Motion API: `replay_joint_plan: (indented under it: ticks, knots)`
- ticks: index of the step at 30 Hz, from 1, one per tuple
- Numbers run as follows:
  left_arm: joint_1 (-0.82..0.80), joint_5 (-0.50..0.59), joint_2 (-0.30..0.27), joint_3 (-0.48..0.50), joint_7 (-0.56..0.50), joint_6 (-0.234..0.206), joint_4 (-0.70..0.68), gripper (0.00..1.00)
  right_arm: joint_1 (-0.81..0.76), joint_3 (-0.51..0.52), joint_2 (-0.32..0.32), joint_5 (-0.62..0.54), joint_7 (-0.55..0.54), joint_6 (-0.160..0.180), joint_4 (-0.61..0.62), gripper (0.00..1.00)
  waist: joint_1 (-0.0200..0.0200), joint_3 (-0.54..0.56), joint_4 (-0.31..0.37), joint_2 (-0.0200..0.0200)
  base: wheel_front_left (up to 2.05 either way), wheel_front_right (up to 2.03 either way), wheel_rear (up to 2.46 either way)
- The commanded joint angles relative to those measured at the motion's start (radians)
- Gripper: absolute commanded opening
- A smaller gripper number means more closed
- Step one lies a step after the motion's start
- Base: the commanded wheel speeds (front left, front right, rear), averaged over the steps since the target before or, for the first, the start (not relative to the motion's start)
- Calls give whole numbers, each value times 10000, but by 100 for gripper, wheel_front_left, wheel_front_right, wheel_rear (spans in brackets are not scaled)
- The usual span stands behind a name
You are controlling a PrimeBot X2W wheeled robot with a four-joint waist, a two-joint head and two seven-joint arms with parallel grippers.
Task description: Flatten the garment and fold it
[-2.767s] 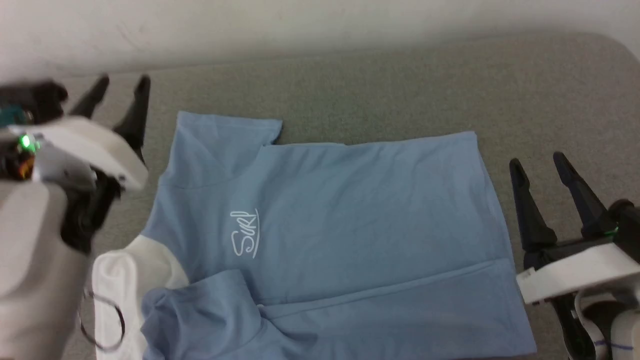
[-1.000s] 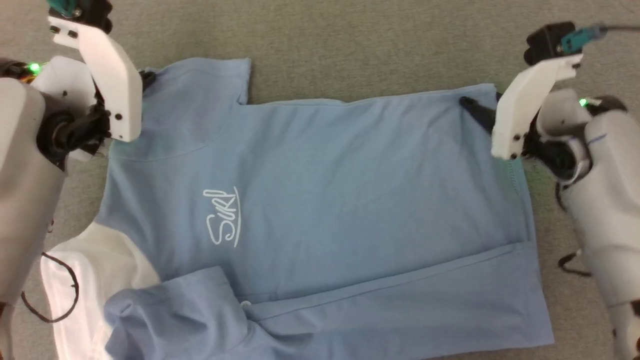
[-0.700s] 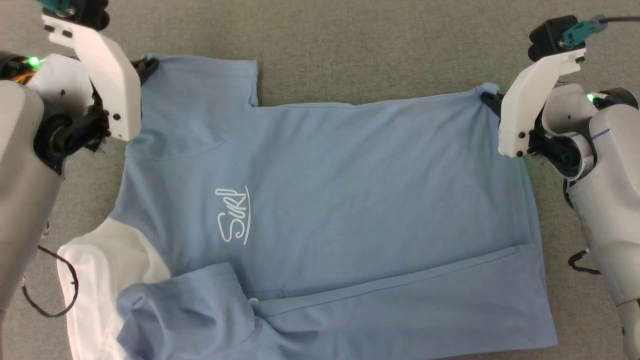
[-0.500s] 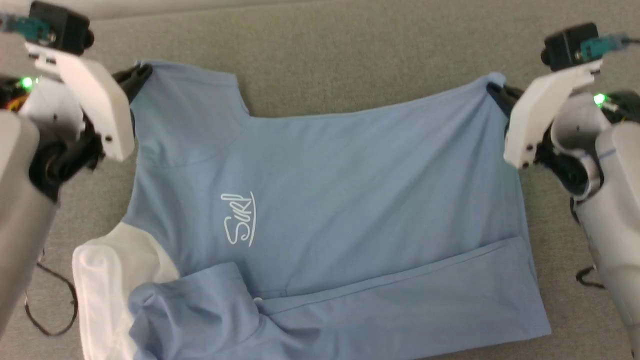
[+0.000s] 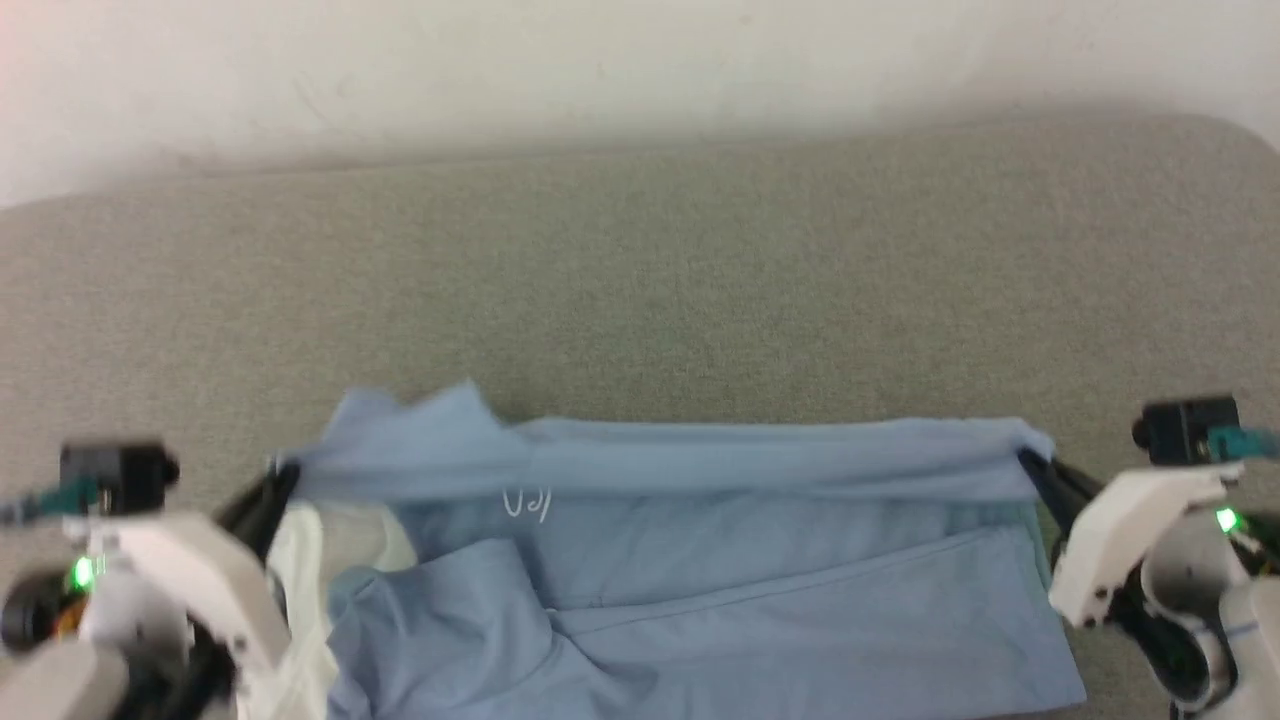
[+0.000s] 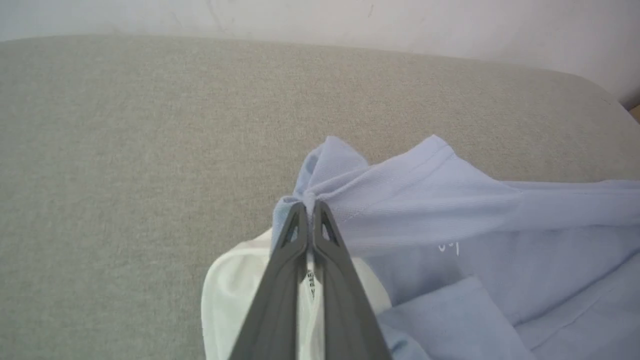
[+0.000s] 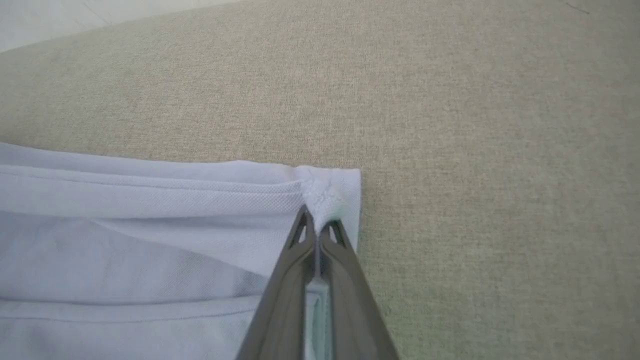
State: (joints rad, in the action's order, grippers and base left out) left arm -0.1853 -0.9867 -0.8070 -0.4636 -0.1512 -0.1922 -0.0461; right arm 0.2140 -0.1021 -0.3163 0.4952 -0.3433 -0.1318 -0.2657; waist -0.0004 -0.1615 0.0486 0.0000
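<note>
The left gripper has its two fingers shut on the bunched sleeve corner of the garment. A blue peak of cloth pokes up just past the tips in the left wrist view. A second ago that corner lay out at the far side of the grey table. Now it's been hauled back toward the robot and hangs above the white collar. The head camera has tipped up too, so the pale wall is in shot. Some of the shift is just the view moving.

In the middle, the real change is the fold. The far edge is now a taut blue band stretched between the grippers, lying over the chest. The white logo was in plain sight before, and now just a sliver of it peeks out under that band. The near strip was already turned in.

On the right, the right gripper was gaping a second ago. It has now snapped closed on the hem corner, with the fabric puckered at the tips.

So the lengthwise fold looks about halfway over. The edge likely needs laying down flat, and the lumpy sleeve on the left could spoil a clean crease.
</note>
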Motion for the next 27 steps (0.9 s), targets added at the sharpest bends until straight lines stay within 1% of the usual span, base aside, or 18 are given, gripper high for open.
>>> replay_joint_plan:
  ticks: [1,3,4,5,6,7,9,10,11,15,21,24,27]
  knots:
    - [448,-106,-99,104,133,-210,-189,0,-233,173,90,-38,100,11,94,0,4,306,-192,0,0,0,0]
    - [1447,-360,-114,200,342,-605,-710,0,-758,487,280,-94,146,11,166,0,4,344,-187,0,0,0,0]
    - [1886,-475,-97,218,421,-765,-911,0,-979,637,384,-133,195,11,183,11,4,356,-182,0,0,0,0]
    - [2277,-602,-58,218,480,-884,-1063,0,-1190,772,505,-141,254,11,183,40,4,373,-193,0,0,0,0]
    - [2617,-716,-12,202,526,-969,-1162,0,-1392,900,631,-125,299,11,171,87,4,380,-201,0,0,0,0]
    - [2890,-775,25,174,595,-1012,-1253,0,-1582,1011,730,-136,346,11,180,100,4,385,-210,0,0,0,0]
    - [3283,-911,182,67,678,-1015,-1346,2,-1945,1244,939,-139,461,11,249,100,4,406,-237,0,0,0,0]
    - [3407,-928,250,-28,694,-976,-1359,38,-2131,1341,1039,-130,506,11,321,100,4,423,-252,0,0,0,0]
    - [3486,-941,357,-80,775,-947,-1338,100,-2316,1445,1129,-151,571,11,432,100,4,433,-267,0,0,0,0]
    - [3487,-672,685,-144,1417,-741,-1096,100,-3051,1775,1430,-289,741,11,1223,100,4,541,-325,0,0,0,0]
    - [3014,173,1355,258,3353,-685,-731,100,-3689,2337,1445,-644,558,11,2884,100,4,791,-322,0,0,0,0]
    - [2690,789,1640,496,3911,-652,-544,100,-3631,2634,1309,-626,81,11,3130,100,4,916,-346,0,0,0,0]
    - [2326,1548,1976,692,4087,-493,-343,100,-3309,2719,1083,-505,-621,11,2861,100,4,920,-426,0,0,0,0]
